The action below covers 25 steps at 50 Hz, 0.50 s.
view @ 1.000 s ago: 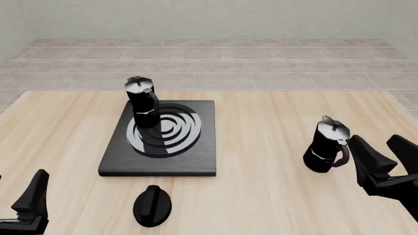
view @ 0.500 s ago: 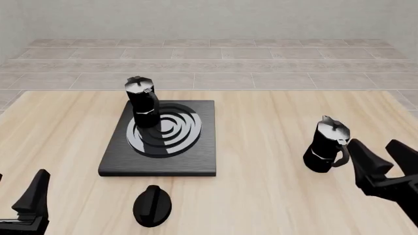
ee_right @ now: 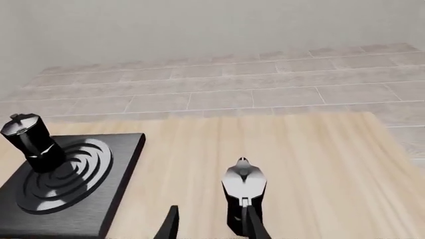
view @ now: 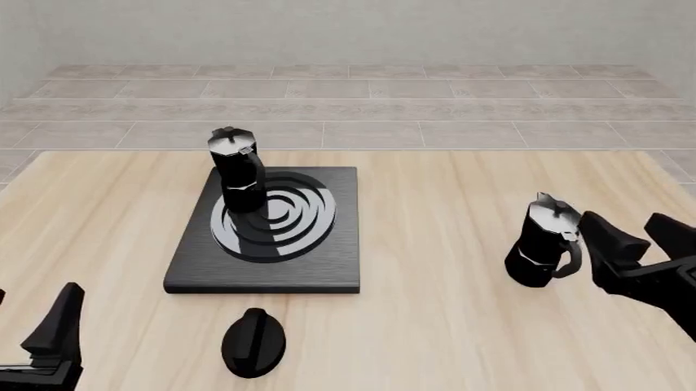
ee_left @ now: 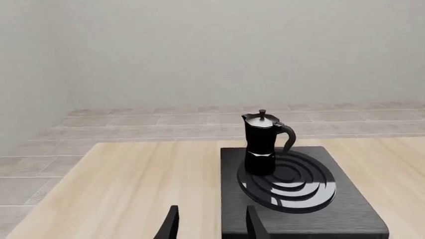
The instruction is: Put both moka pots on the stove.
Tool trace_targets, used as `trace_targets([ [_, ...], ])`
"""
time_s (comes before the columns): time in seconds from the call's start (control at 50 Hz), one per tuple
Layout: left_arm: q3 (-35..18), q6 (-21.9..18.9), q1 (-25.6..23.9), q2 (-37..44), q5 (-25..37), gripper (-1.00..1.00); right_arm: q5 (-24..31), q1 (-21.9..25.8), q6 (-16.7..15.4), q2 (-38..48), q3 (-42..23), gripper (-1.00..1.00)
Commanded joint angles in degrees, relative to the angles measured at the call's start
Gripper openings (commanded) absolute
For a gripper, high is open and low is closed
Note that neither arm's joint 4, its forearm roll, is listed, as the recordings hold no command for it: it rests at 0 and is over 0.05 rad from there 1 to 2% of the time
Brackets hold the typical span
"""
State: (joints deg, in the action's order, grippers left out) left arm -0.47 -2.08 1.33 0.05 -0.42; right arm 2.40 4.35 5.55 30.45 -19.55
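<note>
Front view first: nearest me, the left gripper (view: 38, 342) sits low at the table's (view: 457, 326) near corner, spread and holding nothing, with a black oval knob (view: 253, 342) lying just ahead of the stove (view: 266, 244). Over on the right, the right gripper (view: 640, 248) is spread wide and empty, one finger just beside the handle of the second moka pot (view: 544, 242), which stands on bare wood well apart from the stove. Farther back, the first moka pot (view: 236, 169) stands upright on the burner's far-left edge. So one pot looks placed; I'd say the next move needs the right claw to close around that handle or waist.
</note>
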Motion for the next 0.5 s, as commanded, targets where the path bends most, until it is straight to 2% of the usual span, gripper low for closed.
trace_targets([
  [0.02,0.1,-0.1,0.0,0.0,-0.1,1.0,4.4,-0.6,-0.3,4.5,-5.1,1.0],
  [0.3,0.1,-0.3,-0.1,0.0,0.2,1.0,10.9,-0.2,-0.3,9.4,-12.2,1.0],
  [0.44,0.2,-0.1,-0.1,0.0,0.0,1.0,13.9,-0.3,0.9,11.9,-15.3,1.0],
  [0.48,0.2,-0.1,-0.2,0.1,0.0,1.0,14.7,-0.6,0.4,12.3,-16.3,1.0],
  [0.5,0.2,-0.1,-0.2,0.1,0.0,1.0,15.1,-0.6,1.2,12.8,-16.7,1.0],
])
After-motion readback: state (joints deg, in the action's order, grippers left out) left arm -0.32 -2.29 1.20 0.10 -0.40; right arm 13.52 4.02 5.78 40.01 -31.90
